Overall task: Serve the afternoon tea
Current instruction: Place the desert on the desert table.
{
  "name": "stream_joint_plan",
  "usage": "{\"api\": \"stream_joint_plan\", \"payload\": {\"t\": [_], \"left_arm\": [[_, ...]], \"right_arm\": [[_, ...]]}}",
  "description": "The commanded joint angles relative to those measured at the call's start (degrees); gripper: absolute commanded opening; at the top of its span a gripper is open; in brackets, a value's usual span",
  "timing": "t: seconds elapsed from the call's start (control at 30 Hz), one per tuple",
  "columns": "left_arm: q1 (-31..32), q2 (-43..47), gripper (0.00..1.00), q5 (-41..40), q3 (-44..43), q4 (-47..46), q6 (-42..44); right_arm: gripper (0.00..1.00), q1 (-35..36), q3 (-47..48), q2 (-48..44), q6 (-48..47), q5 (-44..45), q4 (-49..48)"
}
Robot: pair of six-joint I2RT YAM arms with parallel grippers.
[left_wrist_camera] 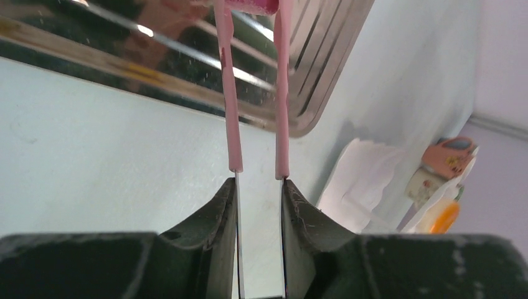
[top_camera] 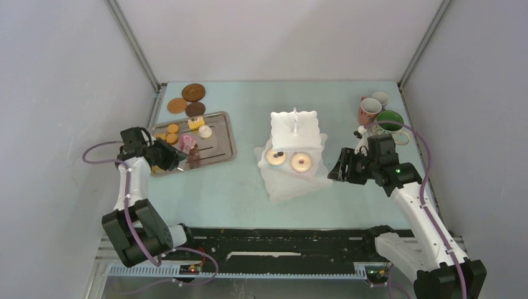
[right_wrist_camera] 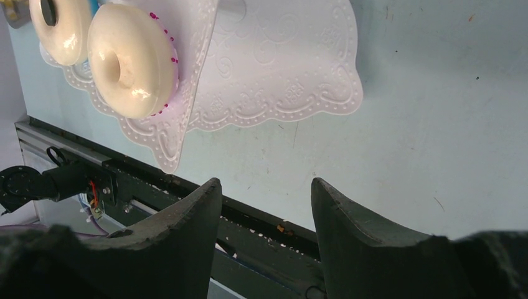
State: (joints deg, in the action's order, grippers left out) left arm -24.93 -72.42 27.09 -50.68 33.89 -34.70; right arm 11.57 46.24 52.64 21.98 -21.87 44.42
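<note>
Pinching the pink tongs (left_wrist_camera: 228, 93) in the left tool (left_wrist_camera: 260, 184): narrow gap, one leg flat against each finger's inner face. Gripping at the bare metal ends below the pink sleeves, presumably to work the tips by squeezing. Can't tell whether the tips carry anything. Reaching the tongs over the metal tray (top_camera: 230, 138) at 9 o'clock of the stand (top_camera: 308, 121). Right spot for the loose food: orange biscuits (top_camera: 172, 129), a yellow cake (top_camera: 195, 123).

Holding the right tool (right_wrist_camera: 264, 184) roughly half open, empty, between 3 and 4 o'clock of the stand, just beside the lower tiers, no contact seen. Probably placed to steady the stand during loading; guess only.

Counting two donuts (top_camera: 276, 157) side by side on the middle tier; nothing seen on the top tier. Judging the job early: left to move, biscuits and cake; left to set out, mugs and coasters.

Finding the pink mug (top_camera: 369, 109), small pale mug (top_camera: 380, 98) and green-lined mug (top_camera: 390, 120) bunched at 2 o'clock of the stand. Three brown round coasters (top_camera: 193, 92) at 12 o'clock of the tray, by the far edge of the desk (top_camera: 236, 187).

Materials: looks like white moulded plastic for the stand, square tiers, wavy edges, embossed scrolls, dotted border. Glossy pale glaze on the ring donuts, pink specks on one. Mirror-bright ribbed steel for the tray, rounded corners. Matte pale-green desk top, lightly scuffed.
</note>
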Motion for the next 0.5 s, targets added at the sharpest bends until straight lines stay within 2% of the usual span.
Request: {"api": "stream_joint_plan", "payload": {"t": [0.0, 0.17, 0.47], "left_arm": [[2.4, 4.9, 0.03, 3.7, 0.4, 5.8, 7.6], [9.6, 10.5, 0.05, 8.8, 3.1, 7.6, 10.8], [18.7, 13.8, 0.06, 16.2, 9.3, 0.9, 6.7]], "right_arm": [[0.58, 0.5, 2.2, -1.0, -0.7, -0.6, -1.4], [0.58, 0.6, 2.2, -1.2, -0.8, -0.2, -1.1], [0.58, 0.5, 2.2, -1.7, -0.8, 0.3, -1.0]]}}
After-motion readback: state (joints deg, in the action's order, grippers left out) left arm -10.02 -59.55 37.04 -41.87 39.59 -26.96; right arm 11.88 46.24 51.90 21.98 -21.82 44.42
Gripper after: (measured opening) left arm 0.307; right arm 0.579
